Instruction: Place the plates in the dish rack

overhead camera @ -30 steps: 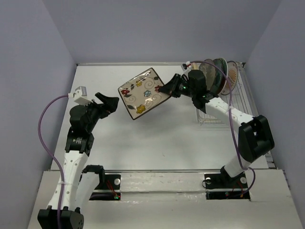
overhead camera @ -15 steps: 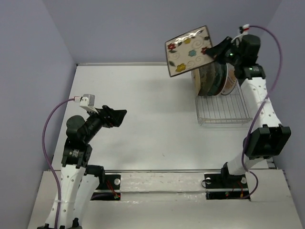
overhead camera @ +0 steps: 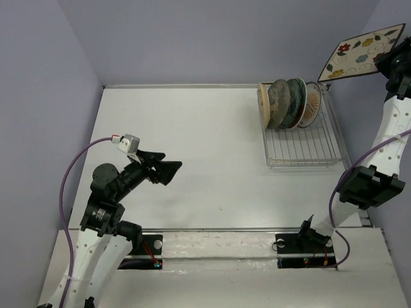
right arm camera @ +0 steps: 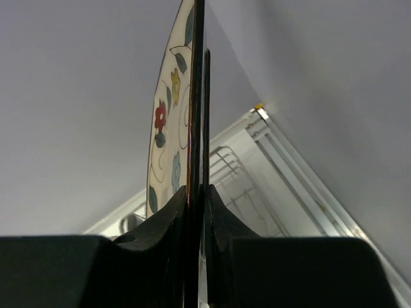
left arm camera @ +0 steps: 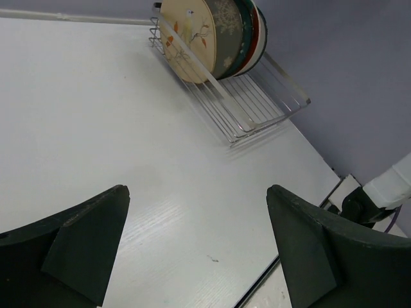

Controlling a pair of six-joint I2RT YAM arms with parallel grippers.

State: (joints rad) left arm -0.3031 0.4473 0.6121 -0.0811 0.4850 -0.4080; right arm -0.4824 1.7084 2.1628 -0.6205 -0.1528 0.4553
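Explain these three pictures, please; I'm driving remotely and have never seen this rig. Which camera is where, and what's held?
These are two robot arms bolted at the near edge of a white table. The wide picture looks down from above and behind them; the other two come from a camera on each wrist. The left arm's fingers are spread apart, holding nothing. The right arm's fingers pinch a square cream plate with painted flowers, raised high, off to the far right. On the table stands a silver wire dish rack with several round patterned plates upright at its far end.
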